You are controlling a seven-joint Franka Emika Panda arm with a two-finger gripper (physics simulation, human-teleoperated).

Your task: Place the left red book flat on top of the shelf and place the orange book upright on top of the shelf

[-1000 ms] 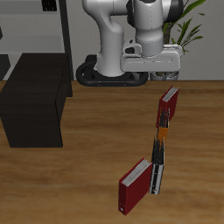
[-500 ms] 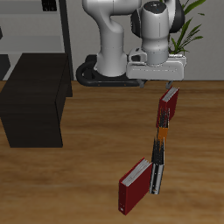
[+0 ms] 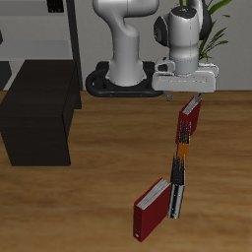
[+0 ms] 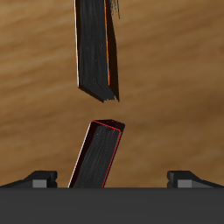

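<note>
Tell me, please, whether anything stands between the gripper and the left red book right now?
Nothing visible does. The gripper hangs open just above the left red book, which stands upright on the table; in the wrist view only bare air lies between the fingertips and the book.

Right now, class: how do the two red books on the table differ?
The left red book stands far back, under the gripper; the other red book stands near the front edge. The front one shows its broad cover; the back one does too. Both stand upright, dark red.

A simulated study or office — wood floor-like table (image 3: 89, 197), black shelf (image 3: 39, 108), potted plant (image 3: 215, 34).
</note>
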